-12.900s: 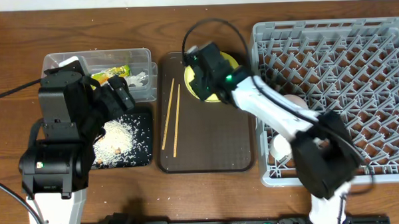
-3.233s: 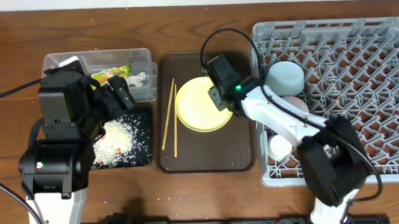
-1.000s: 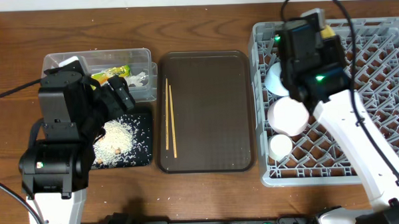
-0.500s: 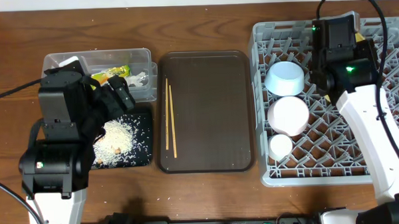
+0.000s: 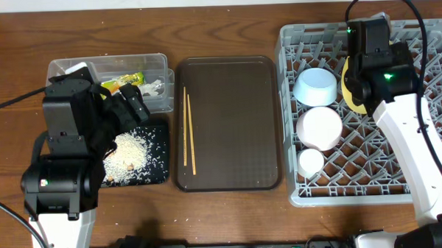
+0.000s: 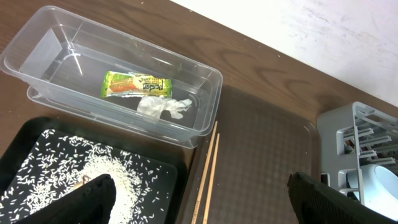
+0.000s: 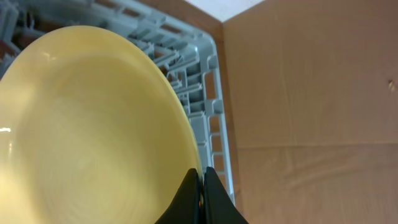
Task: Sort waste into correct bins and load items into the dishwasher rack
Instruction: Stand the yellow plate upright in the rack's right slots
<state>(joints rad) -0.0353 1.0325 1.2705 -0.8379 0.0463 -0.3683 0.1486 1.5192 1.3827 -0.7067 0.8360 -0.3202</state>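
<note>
Edgewise, smooth round yellow plate (image 7: 81,124) — rim tight in right claw (image 7: 200,182) — above pegged rack (image 5: 355,172)

**Overhead layout; 12 o'clock is the far edge of the worktop (image 5: 225,21).** The serving tray (image 5: 236,123) lies at the centre. The chopsticks (image 5: 188,129) lie side by side on its 9 o'clock strip, running 12 to 6.

At its 3 o'clock sits the rack (image 5: 370,170). Down the rack's 9 o'clock side, from 12 to 6, lie the far bowl (image 5: 315,86), the near bowl (image 5: 321,128) and the cup (image 5: 311,162). The plate (image 5: 347,90) stands on edge just beside the far bowl, at its 3 o'clock.

At 10 o'clock of the serving tray is the tub (image 5: 72,68), which holds the wrapper (image 5: 124,81). The napkin (image 5: 155,87) lies at the wrapper's 3 o'clock. At 8 o'clock, just beside the tub, is the shallow tray (image 5: 162,177), with rice (image 5: 130,153) in it.
</note>
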